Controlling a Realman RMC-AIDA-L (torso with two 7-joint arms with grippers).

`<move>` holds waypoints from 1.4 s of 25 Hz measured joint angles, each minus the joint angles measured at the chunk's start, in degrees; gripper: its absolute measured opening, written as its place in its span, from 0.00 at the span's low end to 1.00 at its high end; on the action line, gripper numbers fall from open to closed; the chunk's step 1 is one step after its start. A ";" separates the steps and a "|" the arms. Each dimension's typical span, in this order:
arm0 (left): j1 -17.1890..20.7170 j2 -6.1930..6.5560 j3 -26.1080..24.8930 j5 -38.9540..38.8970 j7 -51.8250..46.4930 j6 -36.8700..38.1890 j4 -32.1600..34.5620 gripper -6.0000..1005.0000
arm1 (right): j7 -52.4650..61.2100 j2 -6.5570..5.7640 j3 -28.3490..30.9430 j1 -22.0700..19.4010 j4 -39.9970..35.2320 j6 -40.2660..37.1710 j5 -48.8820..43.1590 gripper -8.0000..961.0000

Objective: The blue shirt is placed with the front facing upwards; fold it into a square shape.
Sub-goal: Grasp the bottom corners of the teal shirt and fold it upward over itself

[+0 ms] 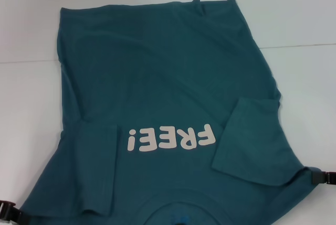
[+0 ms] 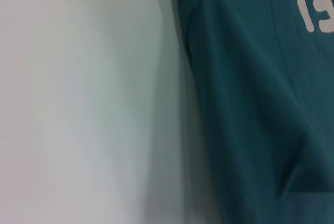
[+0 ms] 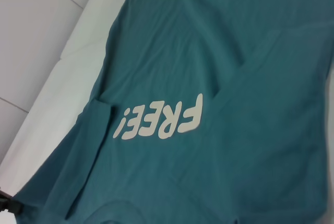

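Head view: blue shirt [image 1: 168, 94] spread front-up on the white table [image 1: 294, 20], sleeves folded inward, "FREE!" lettering [image 1: 170, 137] facing the robot.
Left gripper [image 1: 9, 207]: at the shirt's near left corner; grip cannot be told.
Right gripper [image 1: 321, 177]: at the near right edge; gripping the fabric.

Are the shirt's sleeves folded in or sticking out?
Folded in. Both sleeves lie flat on top of the blue shirt, beside the FREE! letters; the body is spread out.
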 joint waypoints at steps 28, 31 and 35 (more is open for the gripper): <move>2.46 0.31 -4.10 -0.05 3.99 4.93 1.27 0.00 | -3.22 0.33 4.13 -6.10 0.86 -2.33 -0.01 0.10; 2.72 0.31 -4.57 -0.07 4.18 4.94 1.27 0.01 | -4.13 0.07 4.40 -6.67 2.11 -2.18 -0.02 0.10; 2.70 0.32 -5.10 -0.12 4.43 5.35 1.27 0.01 | -4.72 0.24 4.79 -6.98 2.19 -2.13 -0.02 0.10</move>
